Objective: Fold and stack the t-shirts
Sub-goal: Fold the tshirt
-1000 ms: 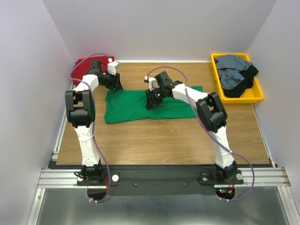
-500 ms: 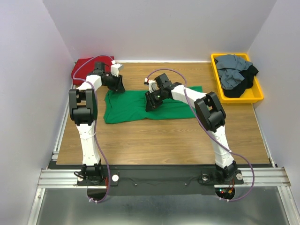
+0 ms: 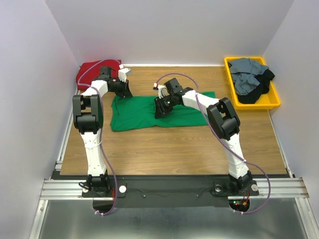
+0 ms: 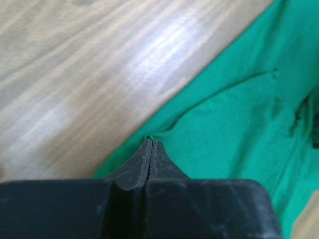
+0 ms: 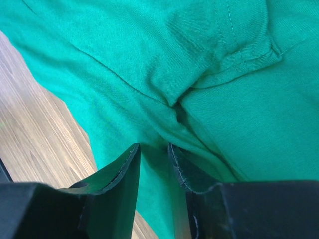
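Note:
A bright green t-shirt [image 3: 139, 112] lies spread on the wooden table. My left gripper [image 3: 125, 93] is at its far left corner. In the left wrist view the gripper [image 4: 151, 141] is shut, its tips pinching the puckered edge of the green cloth [image 4: 239, 114]. My right gripper [image 3: 160, 110] rests on the shirt's middle. In the right wrist view the gripper [image 5: 154, 147] is a little open, astride a raised fold of green cloth [image 5: 149, 50]. A dark red t-shirt [image 3: 88, 69] lies at the far left corner.
A yellow tray [image 3: 273, 104] stands at the far right and holds slate grey shirts [image 3: 246, 74] and a black one [image 3: 254, 94]. White walls close in the table on the left, back and right.
My left gripper has shifted slightly right and toward the green shirt's corner. The right gripper has hardly moved.

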Action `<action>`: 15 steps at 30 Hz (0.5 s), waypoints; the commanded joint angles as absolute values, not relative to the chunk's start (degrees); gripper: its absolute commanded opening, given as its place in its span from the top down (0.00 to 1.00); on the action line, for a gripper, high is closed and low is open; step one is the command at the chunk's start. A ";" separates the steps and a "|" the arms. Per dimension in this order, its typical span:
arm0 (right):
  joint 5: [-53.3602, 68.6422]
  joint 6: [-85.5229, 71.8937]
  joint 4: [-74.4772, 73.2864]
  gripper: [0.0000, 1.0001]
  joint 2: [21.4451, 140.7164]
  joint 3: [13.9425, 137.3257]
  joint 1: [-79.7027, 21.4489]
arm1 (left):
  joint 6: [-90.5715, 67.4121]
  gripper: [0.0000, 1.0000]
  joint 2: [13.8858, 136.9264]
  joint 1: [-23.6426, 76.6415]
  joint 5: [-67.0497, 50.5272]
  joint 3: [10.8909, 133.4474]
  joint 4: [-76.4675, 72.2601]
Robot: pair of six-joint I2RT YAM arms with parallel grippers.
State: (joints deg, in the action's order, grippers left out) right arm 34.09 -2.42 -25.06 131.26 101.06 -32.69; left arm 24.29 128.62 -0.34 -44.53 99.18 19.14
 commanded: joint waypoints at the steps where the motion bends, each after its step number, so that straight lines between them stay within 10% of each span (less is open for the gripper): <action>1: 30.59 -1.58 -24.96 0.64 128.67 101.95 -32.96 | 28.03 1.00 120.25 -0.18 -48.42 96.95 19.95; 15: 29.18 -2.11 -25.40 0.48 122.61 101.95 -29.01 | 37.09 1.00 110.92 1.84 -50.62 81.58 25.93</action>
State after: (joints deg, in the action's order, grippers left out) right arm 30.06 -2.24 -25.54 127.83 101.06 -31.07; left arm 33.56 113.75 0.27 -48.34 85.73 22.74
